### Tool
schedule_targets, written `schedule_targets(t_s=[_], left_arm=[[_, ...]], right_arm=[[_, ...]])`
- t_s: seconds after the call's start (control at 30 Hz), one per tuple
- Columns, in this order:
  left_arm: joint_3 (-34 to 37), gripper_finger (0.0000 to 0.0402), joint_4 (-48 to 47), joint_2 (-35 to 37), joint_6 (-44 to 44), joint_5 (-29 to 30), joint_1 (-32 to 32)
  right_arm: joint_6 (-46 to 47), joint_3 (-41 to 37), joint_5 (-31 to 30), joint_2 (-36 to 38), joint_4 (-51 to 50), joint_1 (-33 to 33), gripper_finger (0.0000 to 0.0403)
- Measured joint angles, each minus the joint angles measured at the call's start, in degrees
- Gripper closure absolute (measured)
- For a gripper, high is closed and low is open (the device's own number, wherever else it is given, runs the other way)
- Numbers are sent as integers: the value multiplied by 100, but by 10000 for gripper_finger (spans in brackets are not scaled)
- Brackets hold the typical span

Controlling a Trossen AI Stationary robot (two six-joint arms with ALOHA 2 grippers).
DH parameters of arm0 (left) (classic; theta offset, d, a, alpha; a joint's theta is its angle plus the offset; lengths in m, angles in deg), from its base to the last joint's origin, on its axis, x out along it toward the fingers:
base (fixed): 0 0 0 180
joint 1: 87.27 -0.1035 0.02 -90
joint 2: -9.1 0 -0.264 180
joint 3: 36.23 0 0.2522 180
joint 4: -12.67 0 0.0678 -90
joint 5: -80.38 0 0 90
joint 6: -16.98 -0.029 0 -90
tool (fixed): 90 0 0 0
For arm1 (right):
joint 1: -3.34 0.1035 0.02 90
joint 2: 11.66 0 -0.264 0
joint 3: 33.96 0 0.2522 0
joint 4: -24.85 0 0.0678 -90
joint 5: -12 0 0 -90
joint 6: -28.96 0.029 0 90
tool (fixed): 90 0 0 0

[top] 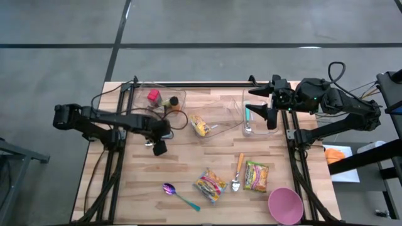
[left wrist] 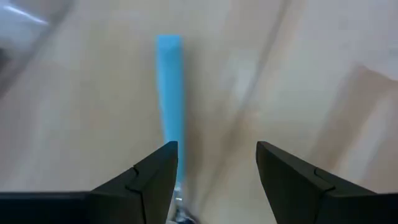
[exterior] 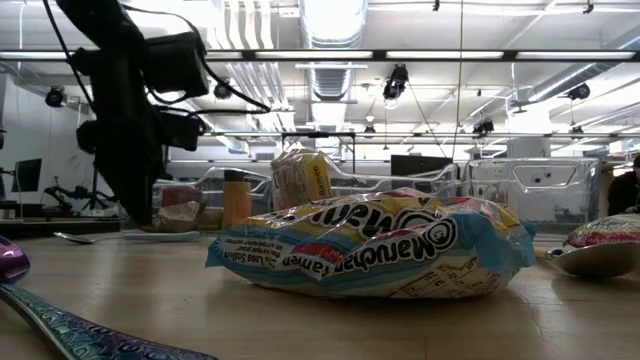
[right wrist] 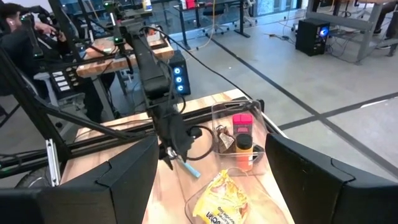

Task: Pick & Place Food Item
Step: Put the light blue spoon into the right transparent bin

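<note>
wooden slat table point(top: 188, 164): your left gripper point(top: 158, 147) points down, fingers spread astride blue-handled spoon point(left wrist: 169, 93); right gripper point(top: 269, 117) parked above clear bin point(top: 244, 103), fingers apart.

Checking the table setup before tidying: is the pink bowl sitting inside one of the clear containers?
No. The pink bowl stands on the bare wooden table at its near right corner, apart from the clear containers.

My wooden table point(top: 182, 164) carries three clear bins point(top: 207, 123) along the far edge. Two ramen packs point(top: 210, 184), spoons point(top: 179, 194) and a pink cup point(top: 285, 204) lie nearer the front edge.
</note>
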Motion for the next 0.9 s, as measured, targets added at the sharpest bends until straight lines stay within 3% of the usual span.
schedule_targets(t_s=[0.07, 0.6, 0.73, 0.9], left_arm=[[90, 177, 85, 1, 92, 224, 86], [523, 183, 446, -98, 323, 197, 88], [569, 234, 430, -170, 335, 159, 83], [571, 341, 420, -160, 375, 84, 77]], right_arm=[[-4, 0, 0, -2, -6, -2, 111], [-4, 0, -2, -2, -17, 0, 111], [-4, 0, -2, -2, -34, 0, 111], [-4, 0, -2, -2, -38, -1, 111]])
